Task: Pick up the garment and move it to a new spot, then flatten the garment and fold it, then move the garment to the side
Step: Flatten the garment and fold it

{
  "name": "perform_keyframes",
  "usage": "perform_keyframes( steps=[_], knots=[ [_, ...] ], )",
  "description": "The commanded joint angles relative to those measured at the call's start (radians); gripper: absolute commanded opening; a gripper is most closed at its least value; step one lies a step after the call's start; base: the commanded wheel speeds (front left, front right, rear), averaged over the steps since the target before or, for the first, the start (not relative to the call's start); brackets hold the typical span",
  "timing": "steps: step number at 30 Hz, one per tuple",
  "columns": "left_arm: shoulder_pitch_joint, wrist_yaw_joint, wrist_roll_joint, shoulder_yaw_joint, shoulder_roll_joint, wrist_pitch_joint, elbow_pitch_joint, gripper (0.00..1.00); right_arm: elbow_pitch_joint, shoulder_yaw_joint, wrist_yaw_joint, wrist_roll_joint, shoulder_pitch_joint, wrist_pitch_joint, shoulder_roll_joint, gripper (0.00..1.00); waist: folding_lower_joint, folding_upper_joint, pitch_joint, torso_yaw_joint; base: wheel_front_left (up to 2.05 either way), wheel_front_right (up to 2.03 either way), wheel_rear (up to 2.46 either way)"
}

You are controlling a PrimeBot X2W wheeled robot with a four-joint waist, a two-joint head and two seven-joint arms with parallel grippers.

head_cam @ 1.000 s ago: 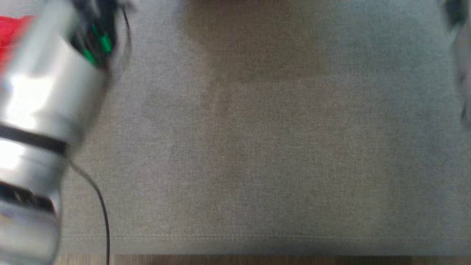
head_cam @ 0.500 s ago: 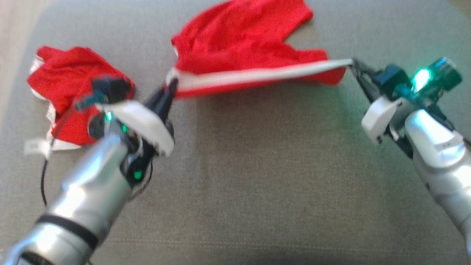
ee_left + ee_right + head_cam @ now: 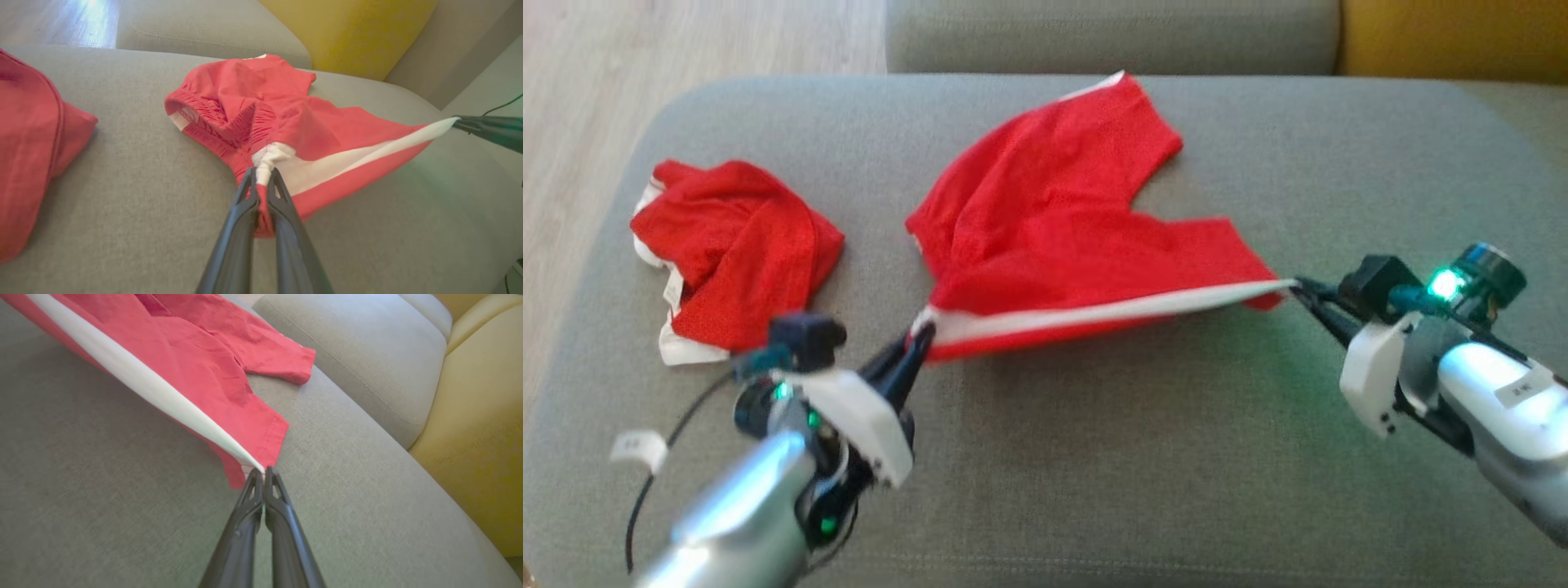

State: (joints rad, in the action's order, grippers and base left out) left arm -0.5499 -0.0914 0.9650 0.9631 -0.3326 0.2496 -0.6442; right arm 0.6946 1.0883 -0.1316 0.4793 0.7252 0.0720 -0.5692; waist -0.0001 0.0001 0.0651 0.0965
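Near the left edge of the cushion [image 3: 1094,457] the red bundle [image 3: 735,253] lay loose w/ nothing touching it. Just beside it, toward the front edge, my L claw [image 3: 920,339] was clamped on one end of the white band [image 3: 1111,314] of the garment [image 3: 1054,237]. The L wrist view showed bunched cloth pinched between the fingers. The garment sat approx mid-cushion, its back part resting toward the far edge. Its front edge was strung taut between both claws and, judging by the shadow under it, lifted clear. Toward the right edge my R claw [image 3: 1303,287] was closed tight on the band's other end, w/ only the hem between the tips.

What changed was mostly the view, not the cloth. A sec earlier the head view was a blur of mostly cushion and my L arm. Half a sec earlier it held both claws and the garment, and by now it had tilted further, so the far edge showed. The band was just as taut and both grips were the same.

My read: the pickup/move step was underway w/ a sound two-point hold, and flatten + fold hadn't started. Next I'd lower the taut edge evenly to avoid wrinkles.
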Motion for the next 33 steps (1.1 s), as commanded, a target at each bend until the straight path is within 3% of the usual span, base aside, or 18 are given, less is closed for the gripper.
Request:
perform_keyframes(
  steps=[1,10,23,28,33],
  knots=[
    [-0.009,0.011,-0.011,-0.024,-0.054,0.011,0.025,0.0,-0.035,0.018,0.001,0.036,-0.014,-0.018,-0.055,0.0,0.0001,-0.0001,-0.019,-0.006,0.0,0.0,0.0],
    [0.123,0.05,-0.005,0.012,-0.113,-0.013,0.158,0.0,-0.234,0.157,0.001,0.213,-0.059,-0.148,-0.229,0.0,0.0001,-0.0001,-0.068,-0.014,0.0,0.0,0.0],
    [0.265,0.111,0.002,0.065,-0.211,-0.077,0.386,0.0,-0.484,0.188,0.001,0.341,-0.156,-0.252,-0.434,0.0,0.0001,-0.0001,-0.118,-0.009,0.0,0.0,0.0],
    [0.296,0.124,0.015,0.079,-0.229,-0.105,0.463,0.0,-0.557,0.187,0.001,0.367,-0.171,-0.272,-0.491,0.0,0.0001,-0.0001,-0.123,-0.002,0.0,0.0,0.0],
    [0.293,0.132,0.009,0.086,-0.231,-0.116,0.493,0.0,-0.57,0.171,0.001,0.364,-0.156,-0.262,-0.5,0.0,0.0001,-0.0001,-0.117,0.008,0.0,0.0,0.0]
  ],
)
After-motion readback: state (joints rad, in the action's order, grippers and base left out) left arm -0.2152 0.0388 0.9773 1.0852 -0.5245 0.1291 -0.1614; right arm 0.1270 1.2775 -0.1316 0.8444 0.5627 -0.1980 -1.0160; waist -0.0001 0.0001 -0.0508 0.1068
